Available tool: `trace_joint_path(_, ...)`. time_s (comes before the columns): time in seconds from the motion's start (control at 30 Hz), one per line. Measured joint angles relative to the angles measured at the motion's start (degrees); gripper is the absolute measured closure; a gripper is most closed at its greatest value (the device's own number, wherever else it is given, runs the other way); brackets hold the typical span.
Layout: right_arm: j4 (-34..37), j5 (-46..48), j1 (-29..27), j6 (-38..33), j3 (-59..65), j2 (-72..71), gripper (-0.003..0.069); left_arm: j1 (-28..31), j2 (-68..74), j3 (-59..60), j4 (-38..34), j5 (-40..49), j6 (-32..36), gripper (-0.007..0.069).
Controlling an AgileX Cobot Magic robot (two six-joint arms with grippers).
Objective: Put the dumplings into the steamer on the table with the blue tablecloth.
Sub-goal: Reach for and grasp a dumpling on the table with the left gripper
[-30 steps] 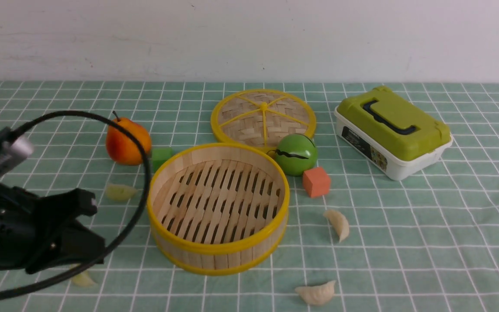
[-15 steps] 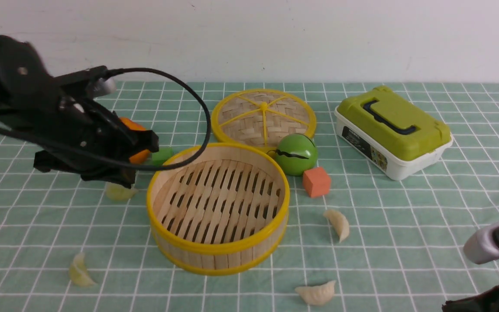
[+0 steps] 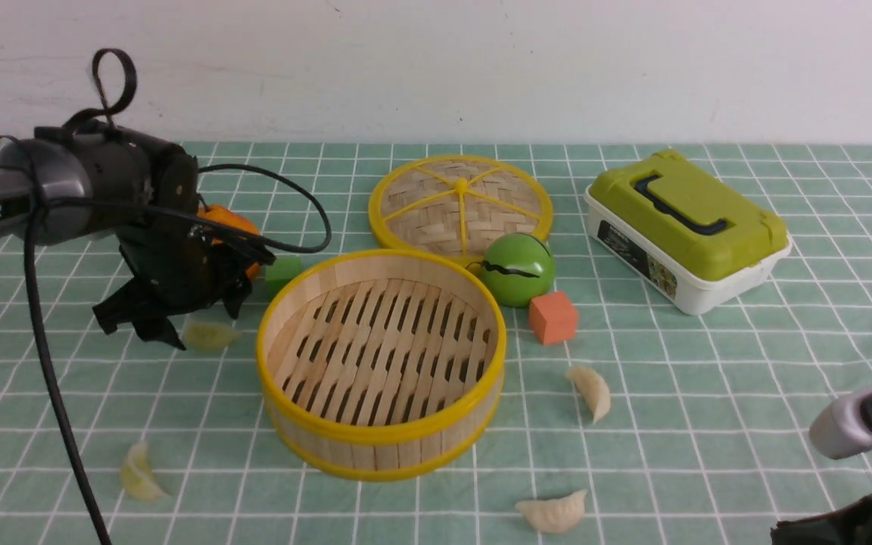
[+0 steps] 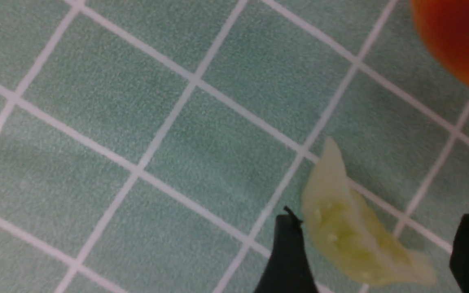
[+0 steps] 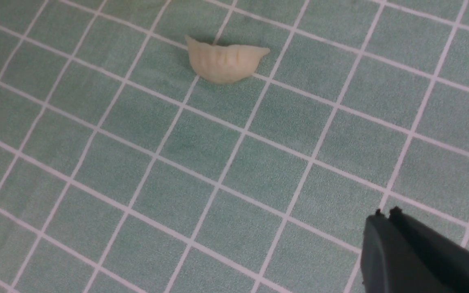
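The steamer (image 3: 383, 443) stands empty mid-table on the blue tablecloth (image 3: 708, 393). Two yellow-green dumplings lie left of it, one (image 3: 210, 335) by its far-left side and one (image 3: 139, 475) near the front. Two white dumplings lie to its right, one (image 3: 591, 390) beside it and one (image 3: 555, 512) in front. My left gripper (image 3: 190, 322) is open and low over the first yellow-green dumpling (image 4: 348, 240), which lies between its fingers (image 4: 287, 252) on the cloth. My right gripper (image 5: 385, 213) is shut and empty at the front right (image 3: 852, 526), with a white dumpling (image 5: 226, 61) ahead of it.
The flat woven lid (image 3: 460, 200) lies behind the steamer. A green ball (image 3: 518, 269) and an orange cube (image 3: 553, 318) sit at its right. A green cube (image 3: 282, 274) and an orange fruit (image 3: 235, 223) are close to my left gripper. A green-lidded box (image 3: 686, 227) stands at back right.
My left arm swung from the front left corner back and down over the yellow-green dumpling by the steamer. My right arm came into view at the lower right.
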Motion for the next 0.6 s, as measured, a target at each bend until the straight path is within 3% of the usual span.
trace_joint_path(0.13,0.0,0.0,0.1,0.0,0.0,0.0,0.066,0.5,2.0,-0.7,0.2,-0.6,-1.6,0.0099)
trace_joint_path(0.2,0.0,0.0,0.1,0.0,0.0,0.0,0.066,0.6,2.4,-0.9,0.4,-0.1,-1.3,0.0148)
trace_joint_path(0.27,0.0,-0.2,0.1,0.0,0.0,0.0,0.066,0.6,2.4,-1.0,0.4,0.1,-0.5,0.0202)
trace_joint_path(0.4,0.0,-0.2,0.1,0.0,0.0,0.0,0.066,0.6,2.3,-1.0,0.2,0.7,2.6,0.0416)
trace_joint_path(0.6,0.4,-0.3,0.1,0.0,0.0,0.0,0.0657,0.4,-3.8,-1.8,-1.0,2.9,11.6,0.0419)
